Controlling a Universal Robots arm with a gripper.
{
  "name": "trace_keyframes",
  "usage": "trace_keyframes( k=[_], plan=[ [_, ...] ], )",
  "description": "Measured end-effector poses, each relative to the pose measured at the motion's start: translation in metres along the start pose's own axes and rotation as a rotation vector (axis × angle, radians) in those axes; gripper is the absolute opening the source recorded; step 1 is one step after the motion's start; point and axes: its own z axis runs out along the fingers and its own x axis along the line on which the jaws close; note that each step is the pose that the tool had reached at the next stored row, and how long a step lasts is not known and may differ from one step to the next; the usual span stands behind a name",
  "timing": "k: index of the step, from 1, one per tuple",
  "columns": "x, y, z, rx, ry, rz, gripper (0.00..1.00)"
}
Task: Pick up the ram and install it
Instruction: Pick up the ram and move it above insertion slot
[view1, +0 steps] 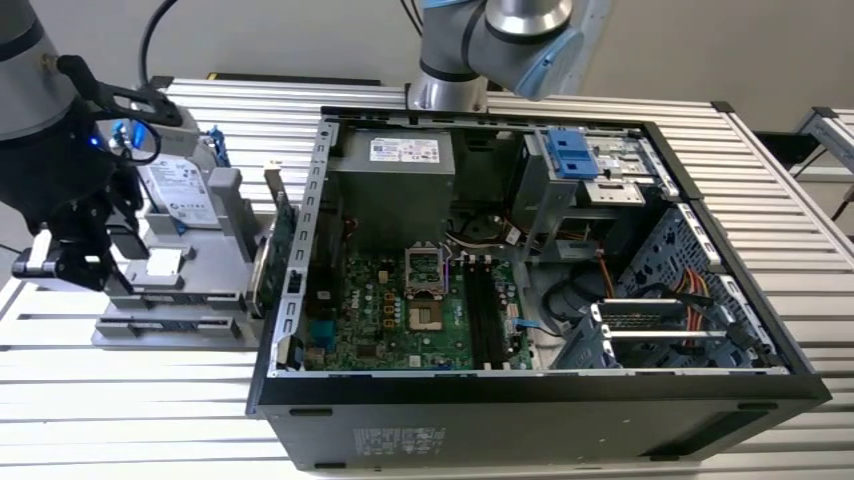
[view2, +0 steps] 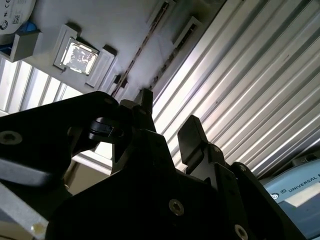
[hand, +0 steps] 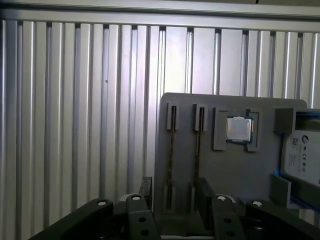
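The gripper (hand: 174, 181) is held apart, with nothing clamped. In the first wrist view the ram (hand: 173, 145) is seen edge-on, slotted in the gray holder (hand: 235, 170). The open computer case (view1: 534, 420) is shown beside the holder in the exterior view.

Below the tool (hand: 174, 184), bare table (hand: 75, 125) flanks the holder (hand: 235, 170); a hard drive (hand: 301, 150) crowds its other edge.

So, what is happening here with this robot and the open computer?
A robot arm is working over a gray parts holder on the slatted table, beside the open computer case. Its gripper is open and holds nothing; it hangs over the holder, near a narrow slot where the ram stands edge-on. The ram is not yet picked up. A processor chip and a hard drive sit in the same holder.
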Motion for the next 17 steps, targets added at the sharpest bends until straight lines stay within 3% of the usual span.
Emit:
trace_keyframes(
  k=[17],
  plan=[
    [0.0003,-0.0007,0.0144,0.0001,0.0,0.0,1.0]
  ],
)
